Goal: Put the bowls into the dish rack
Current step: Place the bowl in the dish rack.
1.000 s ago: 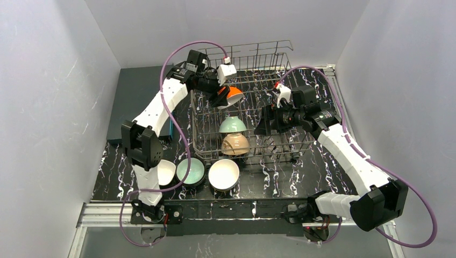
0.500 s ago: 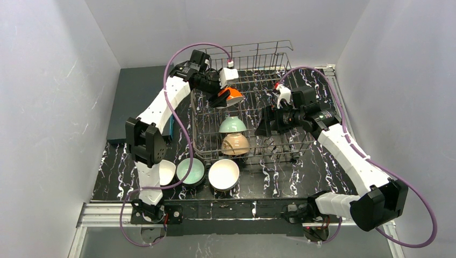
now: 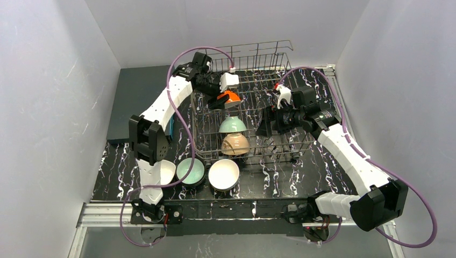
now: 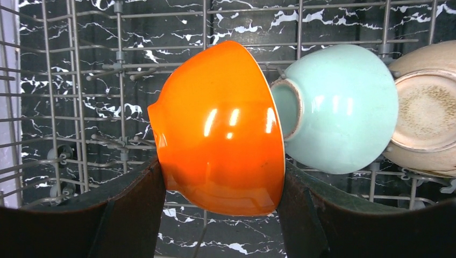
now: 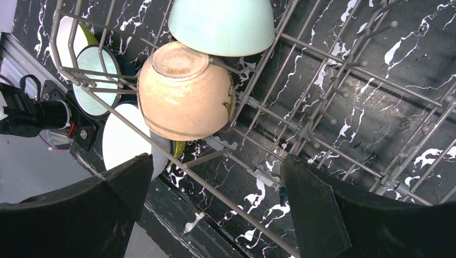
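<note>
My left gripper [image 3: 221, 100] is shut on an orange bowl [image 3: 231, 97] [image 4: 223, 129] and holds it tilted over the back of the silver wire dish rack [image 3: 279, 64]. A mint green bowl [image 3: 233, 125] [image 4: 339, 107] and a peach-tan bowl [image 3: 235, 144] [image 5: 183, 97] sit upside down in the rack, in front of the orange one. My right gripper [image 3: 264, 122] [image 5: 215, 177] is open and empty above the rack's right half. On the table before the rack stand a white bowl [image 3: 223, 174], a mint-lined bowl [image 3: 191, 171] and a bowl [image 3: 164, 172] partly hidden by my left arm.
A flat dark grey slab [image 3: 134, 102] lies left of the rack. The rack's near wire rim [image 5: 161, 145] runs in front of my right gripper. White walls close in on three sides. The black marble table [image 3: 322, 161] shows right of the rack.
My left gripper has lowered slightly with the orange bowl, toward the mint green bowl. The right arm has stayed still.
</note>
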`<act>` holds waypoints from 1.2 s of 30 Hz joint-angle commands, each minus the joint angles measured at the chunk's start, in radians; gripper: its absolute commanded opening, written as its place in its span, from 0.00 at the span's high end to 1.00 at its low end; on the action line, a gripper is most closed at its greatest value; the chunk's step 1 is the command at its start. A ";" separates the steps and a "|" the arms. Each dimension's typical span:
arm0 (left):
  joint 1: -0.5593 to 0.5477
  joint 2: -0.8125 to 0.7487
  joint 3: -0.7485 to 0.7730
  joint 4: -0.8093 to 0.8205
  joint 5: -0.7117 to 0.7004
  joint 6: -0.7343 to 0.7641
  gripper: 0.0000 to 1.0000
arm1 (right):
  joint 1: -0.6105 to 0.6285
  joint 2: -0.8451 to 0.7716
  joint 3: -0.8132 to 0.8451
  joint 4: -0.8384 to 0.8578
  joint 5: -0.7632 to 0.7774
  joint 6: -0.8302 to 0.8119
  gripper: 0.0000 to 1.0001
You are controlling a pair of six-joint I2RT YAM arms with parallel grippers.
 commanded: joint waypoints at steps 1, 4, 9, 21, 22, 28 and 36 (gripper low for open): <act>-0.017 0.010 0.038 -0.026 0.005 0.039 0.93 | -0.006 -0.008 0.038 -0.013 0.012 -0.019 0.01; -0.029 0.025 0.048 -0.033 -0.010 0.046 0.93 | -0.007 -0.008 0.038 -0.014 0.015 -0.020 0.01; -0.049 0.047 0.061 -0.035 -0.051 0.053 0.92 | -0.008 -0.009 0.040 -0.023 0.018 -0.027 0.01; -0.079 0.082 0.072 -0.031 -0.129 0.063 0.89 | -0.008 -0.015 0.043 -0.035 0.025 -0.032 0.01; -0.082 0.085 0.072 -0.030 -0.140 0.065 0.89 | -0.008 -0.016 0.045 -0.037 0.025 -0.034 0.01; -0.093 0.073 0.067 -0.019 -0.189 0.073 0.75 | -0.010 -0.020 0.046 -0.045 0.028 -0.035 0.01; -0.110 0.038 0.042 -0.016 -0.264 0.090 0.41 | -0.009 -0.024 0.053 -0.048 0.023 -0.032 0.01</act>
